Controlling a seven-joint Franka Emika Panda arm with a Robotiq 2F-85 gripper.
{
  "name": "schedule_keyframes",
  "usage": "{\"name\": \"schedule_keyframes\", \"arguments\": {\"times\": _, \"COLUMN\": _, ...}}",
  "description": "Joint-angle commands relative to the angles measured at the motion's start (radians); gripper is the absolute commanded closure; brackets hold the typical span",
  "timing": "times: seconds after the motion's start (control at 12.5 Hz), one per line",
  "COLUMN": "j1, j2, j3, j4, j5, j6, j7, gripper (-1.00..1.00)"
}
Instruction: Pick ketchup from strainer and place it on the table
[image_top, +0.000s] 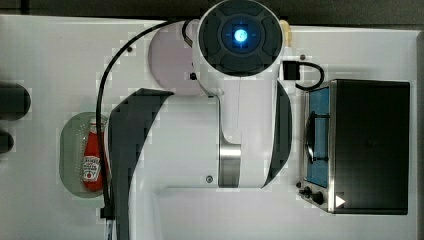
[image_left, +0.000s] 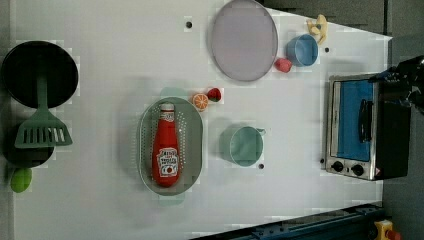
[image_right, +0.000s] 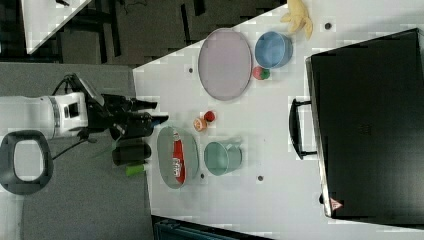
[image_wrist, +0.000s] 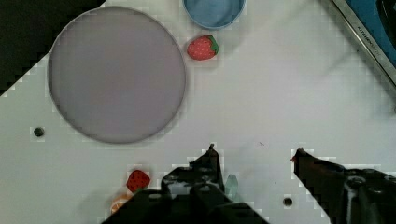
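The ketchup (image_left: 166, 150), a red squeeze bottle with a white cap and label, lies lengthwise inside the pale green strainer (image_left: 192, 131) on the white table (image_left: 100, 210). In the top view the ketchup (image_top: 92, 159) and strainer (image_top: 70, 155) sit at the left, partly behind the arm's cable. My gripper (image_right: 161, 111) hangs apart from the strainer (image_right: 166, 150), off its rim, with the ketchup (image_right: 178, 161) untouched. In the wrist view the gripper (image_wrist: 256, 154) is open, its two dark fingertips (image_wrist: 211, 156) wide apart over bare table (image_wrist: 280, 93), nothing between them.
A grey plate (image_left: 243, 40), a blue cup (image_left: 302, 50), a strawberry (image_left: 283, 65), an orange slice (image_left: 200, 101) and another strawberry (image_left: 214, 94) lie beyond the strainer. A green cup (image_left: 245, 145) stands beside it. A toaster oven (image_left: 357, 127), a spatula (image_left: 42, 127) and a black pan (image_left: 40, 72) line the edges.
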Motion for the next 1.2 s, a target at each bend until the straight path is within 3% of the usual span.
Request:
{"name": "schedule_keyframes", "arguments": {"times": 0.08, "j1": -0.104, "j2": -0.266, "j3": 0.063, "j4": -0.11, "j5": 0.029, "j6": -0.16, "j7": 0.158, "gripper": -0.59}}
{"name": "schedule_keyframes", "arguments": {"times": 0.24, "j1": -0.097, "j2": -0.26, "j3": 0.092, "j4": -0.11, "j5": 0.03, "j6": -0.156, "j7": 0.158, "gripper": -0.99}}
{"name": "schedule_keyframes", "arguments": {"times": 0.48, "j1": -0.079, "j2": -0.234, "j3": 0.197, "j4": -0.11, "j5": 0.031, "j6": -0.131, "j7": 0.158, "gripper": -1.0}}
{"name": "schedule_keyframes", "arguments": {"times": 1.2, "j1": -0.064, "j2": -0.104, "j3": 0.654, "j4": -0.114, "j5": 0.026, "j6": -0.046, "j7": 0.175, "gripper": -1.0}}
